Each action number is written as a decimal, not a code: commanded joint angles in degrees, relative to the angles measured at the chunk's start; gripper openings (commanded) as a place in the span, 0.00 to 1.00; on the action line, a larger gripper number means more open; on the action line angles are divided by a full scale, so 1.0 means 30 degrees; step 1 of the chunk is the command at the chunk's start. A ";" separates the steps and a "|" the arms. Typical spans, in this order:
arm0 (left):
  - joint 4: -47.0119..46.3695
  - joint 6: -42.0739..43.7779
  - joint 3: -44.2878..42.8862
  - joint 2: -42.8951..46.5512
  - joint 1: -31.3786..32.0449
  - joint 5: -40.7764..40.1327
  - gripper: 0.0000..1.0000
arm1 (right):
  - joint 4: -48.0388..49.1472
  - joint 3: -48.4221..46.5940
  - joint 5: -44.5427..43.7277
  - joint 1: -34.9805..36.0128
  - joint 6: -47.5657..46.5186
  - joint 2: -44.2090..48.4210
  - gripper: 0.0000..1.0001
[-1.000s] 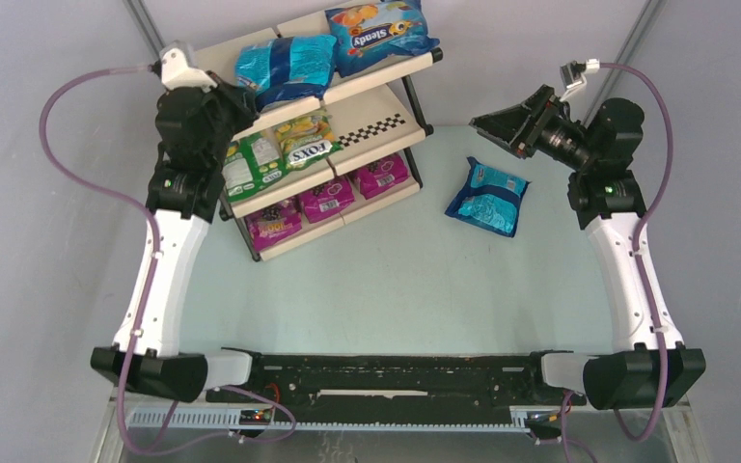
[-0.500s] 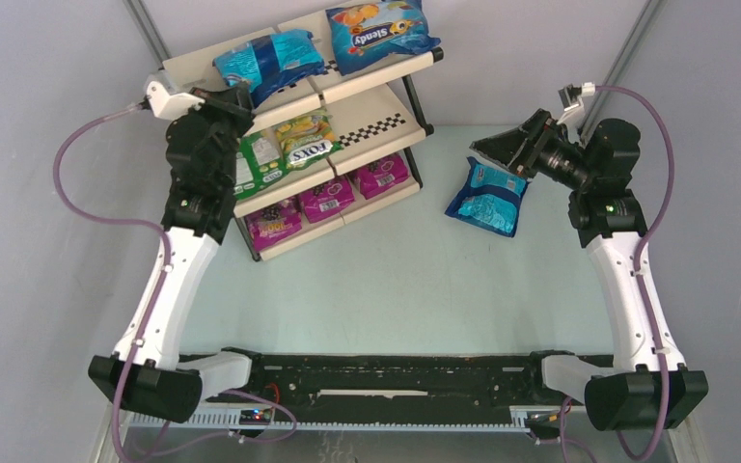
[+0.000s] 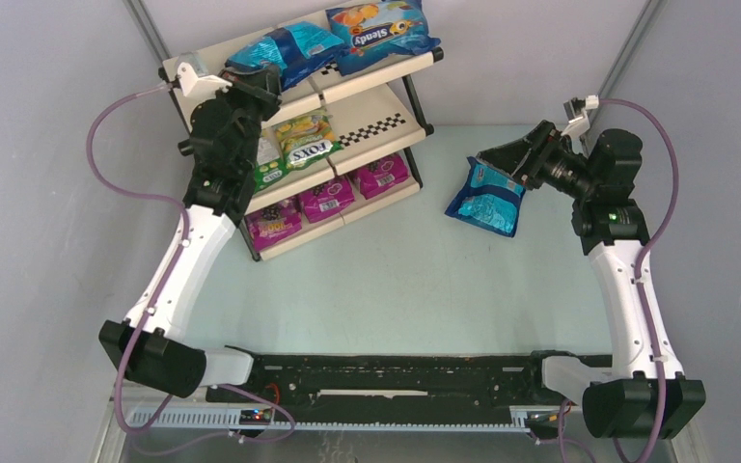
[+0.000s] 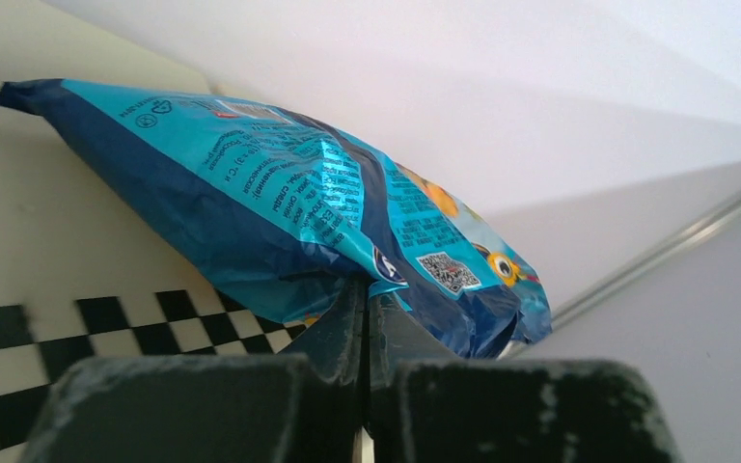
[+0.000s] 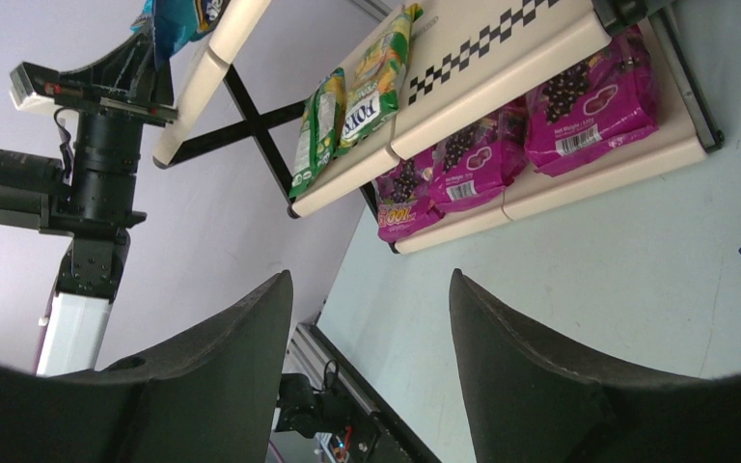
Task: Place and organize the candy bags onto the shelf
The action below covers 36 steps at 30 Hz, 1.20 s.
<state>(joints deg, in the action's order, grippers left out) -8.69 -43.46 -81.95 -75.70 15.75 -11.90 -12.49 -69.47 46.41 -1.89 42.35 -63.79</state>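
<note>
The shelf (image 3: 376, 121) stands at the far left of the table. My left gripper (image 3: 268, 85) is shut on the near edge of a teal-blue candy bag (image 3: 285, 50) over the top tier; the left wrist view shows the bag (image 4: 280, 193) pinched in the closed jaws above the checkered strip (image 4: 106, 323). A blue bag with orange fruit art (image 3: 379, 34) lies on the top tier to its right. Green-yellow bags (image 3: 299, 140) are on the middle tier, magenta bags (image 3: 328, 198) on the bottom. My right gripper (image 3: 487, 154) is open, empty, high above a second teal-blue bag (image 3: 487, 198) on the table.
The right wrist view shows the shelf's magenta bags (image 5: 579, 106), green-yellow bags (image 5: 347, 106) and my left arm (image 5: 96, 164). Grey walls and metal posts (image 3: 145, 29) close in the table at the back. The black base rail (image 3: 386, 371) runs along the near edge.
My left gripper has carried the teal-blue bag rightward along the top tier toward the blue fruit-art bag. My right gripper has lowered toward the teal-blue bag on the table.
</note>
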 commanded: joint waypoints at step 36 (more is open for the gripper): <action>0.3458 0.4577 0.4037 0.9990 0.1055 0.2481 0.90 | -0.4619 0.4644 -0.6175 0.0572 -0.5050 0.1514 0.70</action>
<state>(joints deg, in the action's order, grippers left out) 1.26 -34.06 -73.28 -46.61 15.84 -7.86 -24.69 -58.30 32.23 -0.58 30.65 -60.42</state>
